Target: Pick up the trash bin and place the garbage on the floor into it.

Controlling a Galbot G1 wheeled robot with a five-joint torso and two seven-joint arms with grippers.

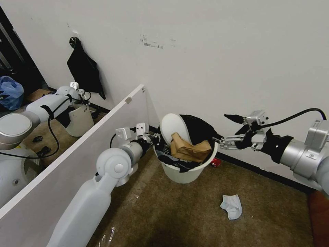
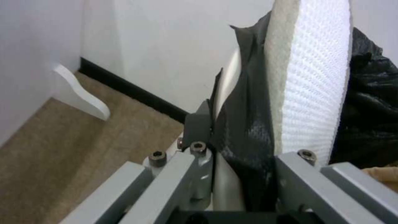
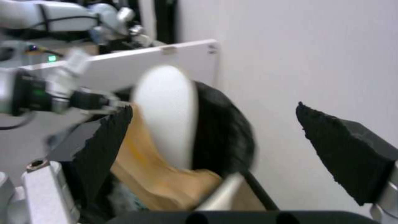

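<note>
The trash bin point(image 1: 185, 171) sits low over the brown carpet floor point(image 1: 192, 216), near the white wall. The left gripper point(image 1: 155, 139) is at the bin's left edge. In the left wrist view its fingers point(image 2: 199, 127) are pinched tight on the rim and the black bag point(image 2: 244, 124) folded over it.

The right gripper point(image 1: 229, 128) hangs just beside the bin's right edge, not touching it. Its two black pads point(image 3: 348, 158) are spread wide apart and hold nothing.

Inside the bin a white slipper point(image 1: 173, 127) stands up on end against the black bag. In front of it lies a lump of tan crumpled paper point(image 1: 190, 148), with some dark stuff under it.

On the floor, a crumpled white tissue point(image 1: 232, 206) lies well in front of the bin. A small crushed red can point(image 1: 215, 162) lies just to the right of the bin, by the black skirting strip point(image 1: 260, 171).
</note>
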